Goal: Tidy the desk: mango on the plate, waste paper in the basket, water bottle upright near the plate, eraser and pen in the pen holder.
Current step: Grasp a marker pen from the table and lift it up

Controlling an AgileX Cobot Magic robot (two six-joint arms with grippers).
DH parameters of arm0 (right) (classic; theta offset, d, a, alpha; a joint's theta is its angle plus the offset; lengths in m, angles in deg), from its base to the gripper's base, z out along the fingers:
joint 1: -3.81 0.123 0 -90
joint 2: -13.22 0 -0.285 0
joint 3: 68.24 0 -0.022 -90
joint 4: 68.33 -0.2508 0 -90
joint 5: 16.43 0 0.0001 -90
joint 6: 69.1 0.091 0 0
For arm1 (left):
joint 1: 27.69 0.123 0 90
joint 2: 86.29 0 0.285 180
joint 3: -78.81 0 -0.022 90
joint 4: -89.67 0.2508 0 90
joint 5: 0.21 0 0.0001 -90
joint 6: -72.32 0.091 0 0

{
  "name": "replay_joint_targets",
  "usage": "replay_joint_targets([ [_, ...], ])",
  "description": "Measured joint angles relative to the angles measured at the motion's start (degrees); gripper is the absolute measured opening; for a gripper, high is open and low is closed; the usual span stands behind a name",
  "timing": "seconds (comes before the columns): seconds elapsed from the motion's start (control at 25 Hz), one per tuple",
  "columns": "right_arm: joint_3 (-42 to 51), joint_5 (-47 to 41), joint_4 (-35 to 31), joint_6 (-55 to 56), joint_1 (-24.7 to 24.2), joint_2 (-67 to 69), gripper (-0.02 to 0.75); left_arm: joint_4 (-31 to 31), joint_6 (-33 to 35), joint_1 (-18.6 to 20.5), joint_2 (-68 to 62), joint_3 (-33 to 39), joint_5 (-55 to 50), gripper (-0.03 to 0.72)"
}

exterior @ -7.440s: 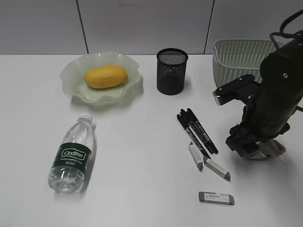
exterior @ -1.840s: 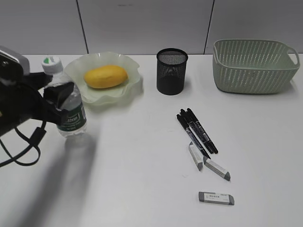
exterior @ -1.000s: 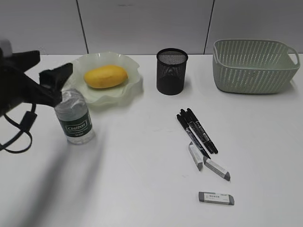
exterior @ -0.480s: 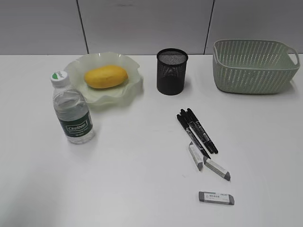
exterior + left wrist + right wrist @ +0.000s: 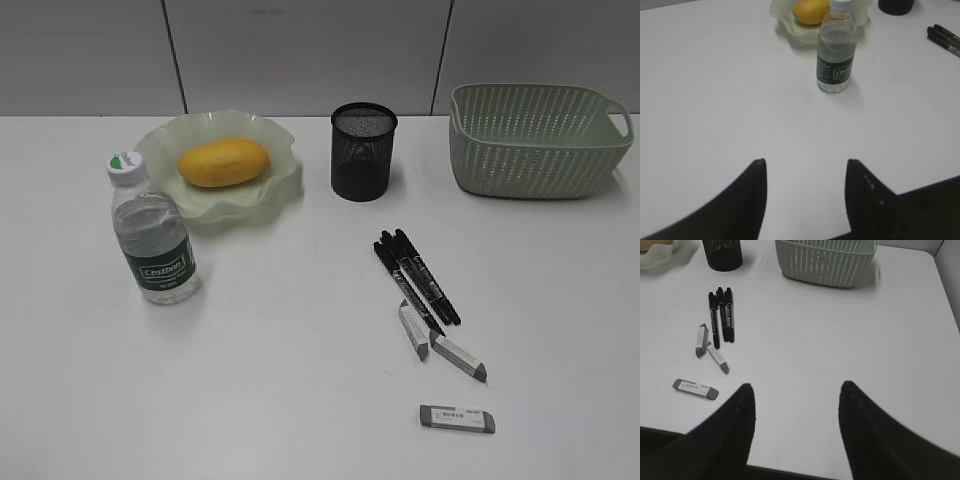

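Exterior view. The counter [image 5: 300, 400] carries everything and no arm is in sight. The mango [image 5: 223, 162] lies on the plate [image 5: 160, 150]. The water bottle [image 5: 152, 235] stands upright just beside the plate's near-left rim. The pen holder [image 5: 363, 150] stands right of the plate and the basket [image 5: 535, 138] at the far right; I cannot see any waste paper from here, nor into the basket's bottom. Three pens [image 5: 415, 278] lie close together mid-counter, with three erasers [image 5: 457, 419] scattered nearer the front edge.

Left wrist view. The left gripper [image 5: 806, 170] hangs released and empty above bare counter, jaws spread, well apart from the bottle and mango.

Right wrist view. The right gripper [image 5: 796, 395] is likewise released with nothing between its jaws, nearer to the pens and erasers than to anything else.

Handling assessment. My judgement is that pens and erasers are what remains. The pens look light, rigid and smooth-barrelled; since they touch one another, a pinch across the middle of the outermost barrel looks safest, else a neighbour may be dragged along. The erasers appear small, low and slightly grippy; take each across its short width. The mesh holder looks light and could tip if knocked.
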Motion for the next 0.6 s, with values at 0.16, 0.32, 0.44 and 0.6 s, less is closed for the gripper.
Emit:
replay_joint_targets([
  [0.16,0.00,0.00,0.00,0.00,0.00,0.00,0.430,0.56,-0.57,0.43,2.16,0.36,0.35,0.381],
  [0.32,-0.25,0.38,-1.75,0.00,0.00,0.96,0.430,0.63,-0.69,0.61,2.18,0.36,0.40,0.381],
  [0.44,-1.17,4.52,-4.86,-0.51,0.00,8.18,0.430,0.63,-0.85,0.61,2.18,0.36,0.47,0.381],
  [0.6,-1.87,14.91,-8.34,-3.69,0.00,25.01,0.430,0.58,-0.85,2.31,4.46,0.36,0.47,0.381],
])
